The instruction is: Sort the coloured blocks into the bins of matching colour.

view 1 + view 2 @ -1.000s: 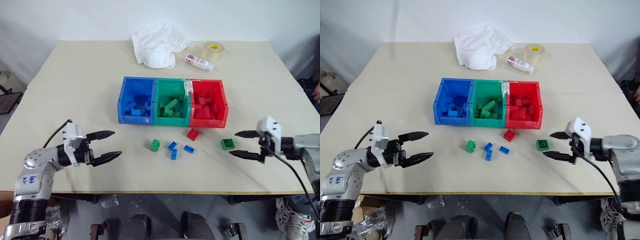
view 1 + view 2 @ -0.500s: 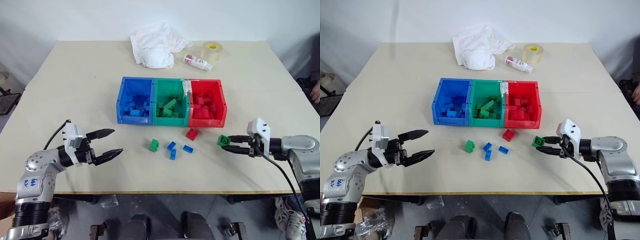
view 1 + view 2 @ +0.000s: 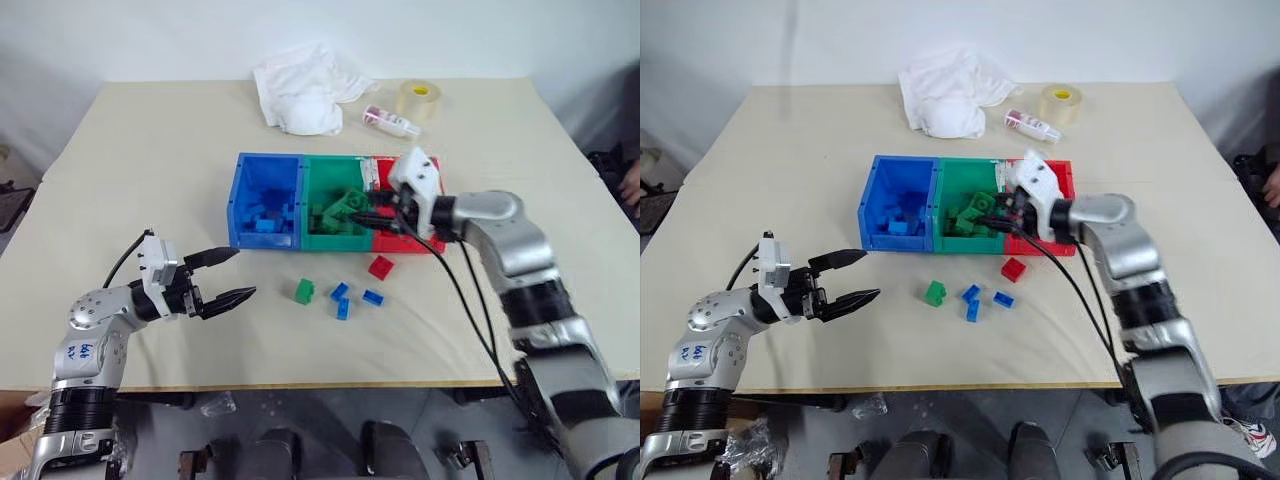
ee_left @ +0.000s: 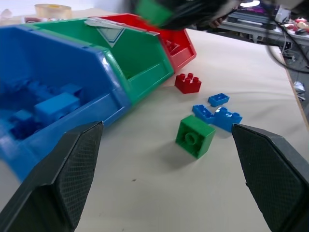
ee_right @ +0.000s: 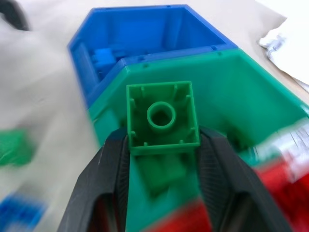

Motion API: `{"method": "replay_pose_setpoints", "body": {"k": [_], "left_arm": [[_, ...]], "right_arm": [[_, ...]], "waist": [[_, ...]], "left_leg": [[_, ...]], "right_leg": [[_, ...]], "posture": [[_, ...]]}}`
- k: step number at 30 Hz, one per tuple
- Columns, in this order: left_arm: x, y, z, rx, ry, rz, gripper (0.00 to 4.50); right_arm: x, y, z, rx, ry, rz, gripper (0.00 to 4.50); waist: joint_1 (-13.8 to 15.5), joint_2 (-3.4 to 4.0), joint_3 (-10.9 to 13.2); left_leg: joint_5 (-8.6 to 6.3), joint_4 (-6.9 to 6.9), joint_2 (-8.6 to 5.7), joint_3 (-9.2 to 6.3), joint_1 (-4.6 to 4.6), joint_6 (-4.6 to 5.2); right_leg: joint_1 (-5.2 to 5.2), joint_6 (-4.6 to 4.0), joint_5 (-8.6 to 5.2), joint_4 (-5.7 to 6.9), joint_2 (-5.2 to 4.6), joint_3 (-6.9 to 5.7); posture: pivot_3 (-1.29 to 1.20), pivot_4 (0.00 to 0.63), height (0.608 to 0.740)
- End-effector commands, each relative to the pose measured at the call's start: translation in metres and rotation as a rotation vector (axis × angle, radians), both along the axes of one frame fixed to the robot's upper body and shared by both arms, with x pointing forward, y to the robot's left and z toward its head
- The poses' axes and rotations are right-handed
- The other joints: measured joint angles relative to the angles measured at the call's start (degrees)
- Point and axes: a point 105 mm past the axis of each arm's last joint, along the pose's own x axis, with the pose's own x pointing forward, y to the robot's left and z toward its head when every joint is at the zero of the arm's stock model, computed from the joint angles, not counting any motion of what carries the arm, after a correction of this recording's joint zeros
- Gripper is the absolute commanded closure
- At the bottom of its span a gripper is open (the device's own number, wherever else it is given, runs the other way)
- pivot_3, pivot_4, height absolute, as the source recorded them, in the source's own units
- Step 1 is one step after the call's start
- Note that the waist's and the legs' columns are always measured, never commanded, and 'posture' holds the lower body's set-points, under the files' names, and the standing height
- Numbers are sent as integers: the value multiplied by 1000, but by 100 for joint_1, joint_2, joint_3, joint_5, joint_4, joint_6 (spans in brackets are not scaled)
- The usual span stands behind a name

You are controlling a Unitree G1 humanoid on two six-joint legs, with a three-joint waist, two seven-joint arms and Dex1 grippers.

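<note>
Right hand clamped on small green studded plastic brick over green rectangular plastic bin; left hand apart, idle; risk: early release onto bin rim, bounce out.

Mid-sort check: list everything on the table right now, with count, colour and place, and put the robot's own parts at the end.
bins: three joined in a row, blue, green, red, mid-table, each holding bricks of its own colour
held brick: one, green, in the right gripper over the green bin
loose bricks: five on the table in front of the bins; one green, three blue, one red
cloth: one, white, crumpled, behind the bins
bottle: one, small, pink and white, lying beside the cloth
tape roll: one, clear, at the far edge
table: one, beige
left gripper: open, hovering over the near-left table
right gripper: shut on the held brick
</note>
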Motion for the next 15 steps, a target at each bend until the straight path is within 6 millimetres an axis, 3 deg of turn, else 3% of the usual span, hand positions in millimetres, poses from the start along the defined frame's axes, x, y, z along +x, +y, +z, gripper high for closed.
{"method": "replay_pose_setpoints", "body": {"k": [1, 5, 11, 15], "left_arm": [[0, -3, 9, 3, -56, -4, 0], [-2, -3, 10, 1, -59, -1, 0], [0, -4, 8, -1, -52, -13, 0], [6, -8, 8, -5, -50, -32, 0]], "right_arm": [[16, 5, 11, 6, -72, -35, 1435], [15, 7, 15, 4, -98, 2, 34], [-12, -10, 16, 4, -111, 90, 9], [-62, -39, 9, -4, -72, 197, 9]], "waist": [[-17, 0, 0], [-76, 0, 0], [-102, 0, 0], [-15, 0, 0]], "left_leg": [[0, -1, -3, -4, -3, 2], [-3, -8, -12, -31, -5, 6], [-3, -9, -6, -31, -5, 4], [-3, 13, -7, -29, -8, 5]], "right_leg": [[-2, 0, 0, -1, -1, 0], [1, 0, 0, 3, -2, -8], [-4, 0, 0, 1, 2, -14], [7, 0, 0, -2, 0, -12]], "posture": [[0, 150, 740], [0, 150, 740], [0, 150, 740], [0, 150, 740]]}}
